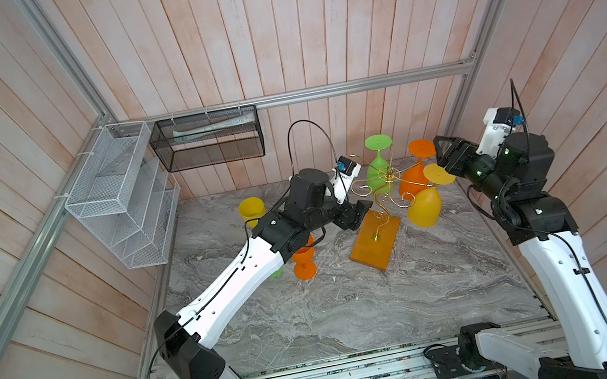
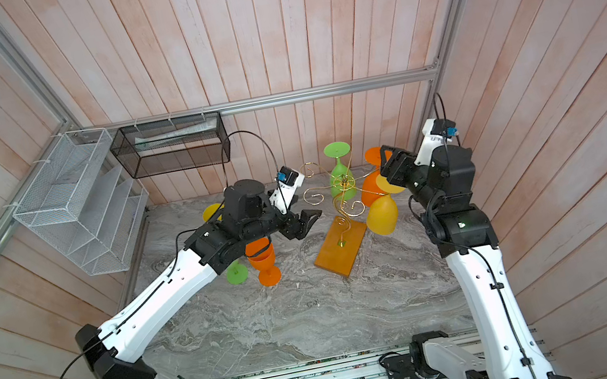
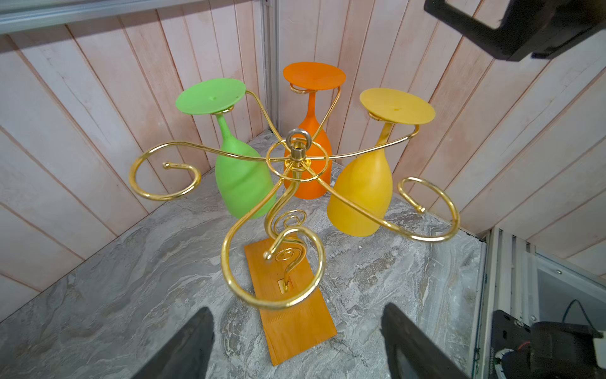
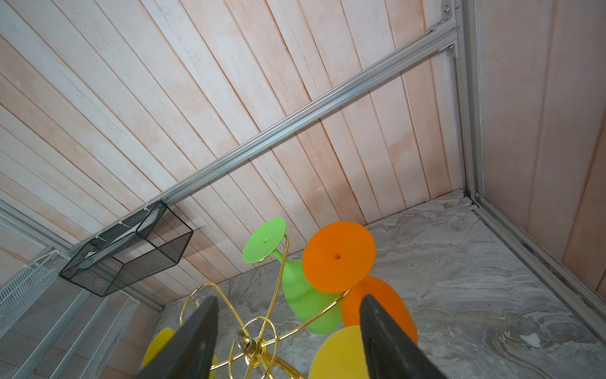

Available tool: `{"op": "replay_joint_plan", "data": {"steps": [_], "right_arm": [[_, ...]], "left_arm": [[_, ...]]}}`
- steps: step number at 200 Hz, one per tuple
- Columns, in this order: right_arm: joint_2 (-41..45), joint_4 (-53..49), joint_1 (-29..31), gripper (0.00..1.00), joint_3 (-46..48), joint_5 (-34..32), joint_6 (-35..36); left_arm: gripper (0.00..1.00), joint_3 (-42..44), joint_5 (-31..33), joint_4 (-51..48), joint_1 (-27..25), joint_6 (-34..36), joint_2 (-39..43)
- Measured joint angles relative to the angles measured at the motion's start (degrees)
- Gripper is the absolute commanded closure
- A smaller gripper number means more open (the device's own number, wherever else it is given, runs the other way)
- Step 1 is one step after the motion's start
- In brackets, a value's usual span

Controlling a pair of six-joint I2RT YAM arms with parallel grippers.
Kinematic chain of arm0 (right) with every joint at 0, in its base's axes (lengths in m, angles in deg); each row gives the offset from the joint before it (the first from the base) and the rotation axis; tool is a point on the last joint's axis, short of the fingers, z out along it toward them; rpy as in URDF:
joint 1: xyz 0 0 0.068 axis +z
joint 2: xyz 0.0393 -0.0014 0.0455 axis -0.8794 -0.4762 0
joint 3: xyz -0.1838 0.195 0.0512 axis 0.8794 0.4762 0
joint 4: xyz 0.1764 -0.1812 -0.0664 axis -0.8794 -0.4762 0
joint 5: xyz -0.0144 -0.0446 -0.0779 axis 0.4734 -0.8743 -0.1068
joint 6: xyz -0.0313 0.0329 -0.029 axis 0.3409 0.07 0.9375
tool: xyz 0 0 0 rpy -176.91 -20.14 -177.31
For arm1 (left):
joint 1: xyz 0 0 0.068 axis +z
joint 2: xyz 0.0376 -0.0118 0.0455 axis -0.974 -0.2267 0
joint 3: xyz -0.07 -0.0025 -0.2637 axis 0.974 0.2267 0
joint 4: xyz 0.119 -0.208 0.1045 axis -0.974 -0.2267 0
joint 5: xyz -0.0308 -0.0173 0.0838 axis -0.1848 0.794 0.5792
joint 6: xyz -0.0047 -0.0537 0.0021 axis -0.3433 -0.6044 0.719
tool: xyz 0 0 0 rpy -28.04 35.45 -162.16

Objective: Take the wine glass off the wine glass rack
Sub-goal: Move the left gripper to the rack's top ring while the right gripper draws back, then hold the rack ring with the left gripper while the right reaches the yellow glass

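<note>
The left pincer (image 2: 310, 221) is gaping wide, gripping nothing, its flat black fingers (image 3: 183, 344) hovering high over the veined grey marble tabletop (image 1: 317, 323). Directly ahead of it the wine glass rack (image 3: 295, 315) is standing. It is thin glossy gold wire, with arms curling into open hooks around a ringed hub. Its smooth orange-brown wooden slab is lying with a short edge just in front of the fingertips.

Beyond the hub, three matte glasses are hanging bowl-down by their flat round feet: a green wine glass (image 3: 242, 177), an orange wine glass (image 3: 310, 141) and a yellow wine glass (image 3: 364, 193). Whether their bowls are touching is not clear.

The right pincer (image 1: 443, 155) is likewise spread and holding nothing, poised high, just beside the orange and yellow feet. The plank wall corner is closing in behind it.

Back along the left pincer's arm, a yellow glass (image 1: 251, 209), an orange glass (image 1: 304, 262) and a green glass (image 2: 236, 272) are standing on the marble. The green one is partly hidden under the arm. Open marble is stretching from the slab back toward both arm bases.
</note>
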Motion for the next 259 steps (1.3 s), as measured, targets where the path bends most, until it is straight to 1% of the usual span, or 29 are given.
{"op": "replay_joint_plan", "data": {"steps": [44,94,141,175,194,223,259], "right_arm": [[1.4,0.4,0.0,0.31,0.4,1.0,0.2],[1.9,0.3,0.0,0.31,1.2,1.0,1.0],[2.2,-0.3,0.0,0.32,1.7,0.9,1.3],[2.4,-2.8,-0.2,0.33,1.7,0.8,1.0],[2.3,-4.6,-1.3,0.35,1.7,1.0,-0.1],[2.3,-6.0,-5.5,0.38,1.7,5.3,-3.4],[3.2,-5.2,-11.6,0.45,4.1,15.8,-10.1]], "left_arm": [[0.18,-8.7,-0.4,-4.4,0.1,2.3,-7.8],[0.19,-16.4,-0.5,-7.4,2.5,4.1,-11.3],[0.19,-19.3,-0.3,-7.7,4.8,5.1,-14.1],[0.19,-21.0,-0.3,-7.7,6.2,5.6,-16.7],[0.19,-22.9,-0.3,-7.8,6.4,5.7,-18.3],[0.19,-25.6,-0.3,-7.7,6.6,6.0,-20.0],[0.19,-26.3,-0.4,-7.1,6.6,6.1,-20.4]]}}
